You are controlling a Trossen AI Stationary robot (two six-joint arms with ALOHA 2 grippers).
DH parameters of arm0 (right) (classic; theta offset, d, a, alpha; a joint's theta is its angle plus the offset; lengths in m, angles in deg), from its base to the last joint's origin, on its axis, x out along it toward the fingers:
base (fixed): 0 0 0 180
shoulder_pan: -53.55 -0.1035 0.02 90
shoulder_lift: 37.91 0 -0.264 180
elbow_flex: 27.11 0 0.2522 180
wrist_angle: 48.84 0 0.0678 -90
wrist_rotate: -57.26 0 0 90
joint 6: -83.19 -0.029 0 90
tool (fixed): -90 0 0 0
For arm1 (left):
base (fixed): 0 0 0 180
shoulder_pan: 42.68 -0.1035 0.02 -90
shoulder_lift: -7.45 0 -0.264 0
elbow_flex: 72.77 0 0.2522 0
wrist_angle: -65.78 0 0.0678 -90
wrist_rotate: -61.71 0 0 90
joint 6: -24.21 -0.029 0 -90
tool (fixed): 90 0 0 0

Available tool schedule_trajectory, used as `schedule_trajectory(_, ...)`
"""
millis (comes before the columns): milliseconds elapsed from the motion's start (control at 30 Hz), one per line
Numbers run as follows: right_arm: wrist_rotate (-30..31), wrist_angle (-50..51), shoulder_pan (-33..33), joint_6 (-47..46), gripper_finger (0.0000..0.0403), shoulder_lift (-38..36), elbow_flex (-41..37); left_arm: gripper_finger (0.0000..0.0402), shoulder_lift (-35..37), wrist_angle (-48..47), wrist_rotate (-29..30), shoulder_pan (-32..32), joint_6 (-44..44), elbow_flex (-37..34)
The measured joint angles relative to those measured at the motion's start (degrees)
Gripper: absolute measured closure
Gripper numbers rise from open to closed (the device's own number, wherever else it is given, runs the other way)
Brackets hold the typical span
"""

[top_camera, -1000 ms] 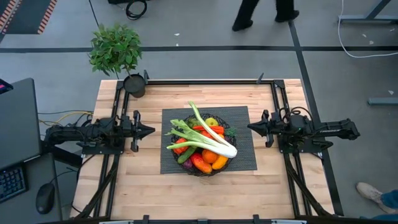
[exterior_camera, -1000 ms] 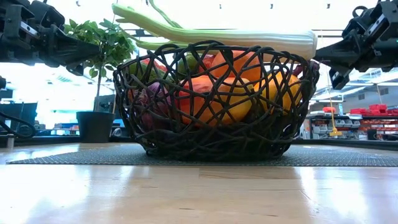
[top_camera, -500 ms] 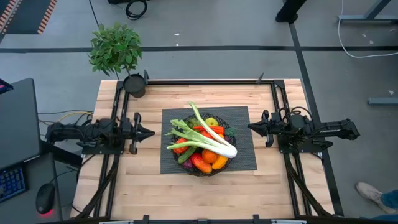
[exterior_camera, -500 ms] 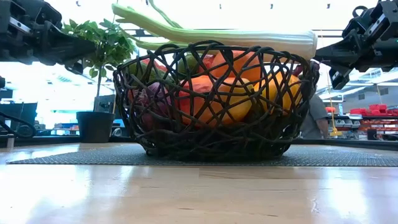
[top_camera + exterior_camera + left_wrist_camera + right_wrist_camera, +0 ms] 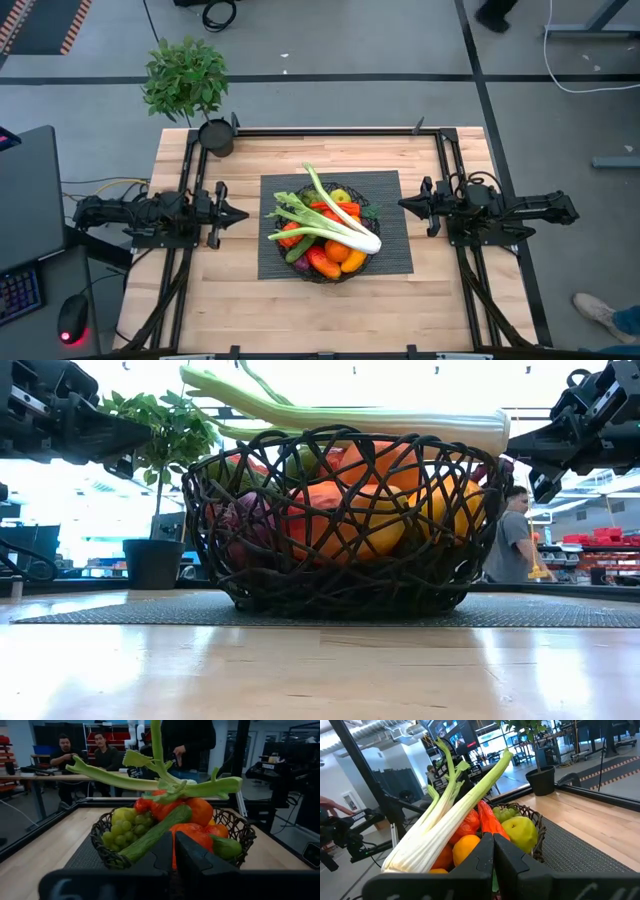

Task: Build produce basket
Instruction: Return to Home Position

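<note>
- The basket [image 5: 368,214], a round black wire bowl, stands on a dark mat [image 5: 390,255] in the middle of the table [image 5: 225,300], well away from every edge.
- It is heaped with produce: a long white-green celery stalk [image 5: 338,217] lies across the top, its pale butt over the rim toward the right edge and its leafy end toward the left edge and far side.
- Under the stalk are green grapes [image 5: 121,828], a cucumber [image 5: 156,833], red peppers [image 5: 489,822], an orange [image 5: 464,849] and a yellow-green fruit [image 5: 520,833].
- The left gripper [image 5: 242,211] hovers between the table's left edge and the mat, pointing at the basket and apart from it. Its fingers [image 5: 196,866] are pressed together with only a thin slit between them, and they hold nothing.
- The right gripper [image 5: 403,204] hovers over the mat's right border, pointing back at the basket and just short of its rim. Its fingers [image 5: 479,859] are likewise closed against each other and empty.
- In the low view both grippers hang clear of the tabletop, about level with the basket's rim.
- A leafy potted plant [image 5: 186,78] stands at the far left corner of the table.
- Beyond the table, a person [image 5: 513,542] stands in the room, and two seated people [image 5: 64,751] show behind the basket in the left wrist view.
</note>
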Motion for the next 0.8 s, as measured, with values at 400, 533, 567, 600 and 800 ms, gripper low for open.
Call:
schedule_trajectory(400, 0.02, -0.04, -0.02, 0.0, 0.0387, 0.0, -0.02, 0.0366, -0.63, 0.2, 0.02, 0.02, 0.0, 0.0)
schedule_trajectory(533, 0.02, -0.04, 0.0, -0.01, 0.0387, 0.0, -0.02, 0.0372, -0.63, 0.23, 0.02, 0.02, 0.0, 0.0)
schedule_trajectory(567, 0.02, -0.04, 0.0, 0.0, 0.0387, 0.0, -0.02, 0.0374, -0.63, 0.26, 0.02, 0.02, 0.0, 0.0)
schedule_trajectory(600, 0.02, -0.04, 0.0, 0.0, 0.0387, 0.0, -0.02, 0.0375, -0.63, 0.26, 0.02, 0.02, 0.0, 0.0)
schedule_trajectory(800, 0.04, -0.05, 0.0, 0.0, 0.0387, 0.0, -0.02, 0.0376, -0.63, 0.33, 0.02, 0.02, 0.0, -0.02)
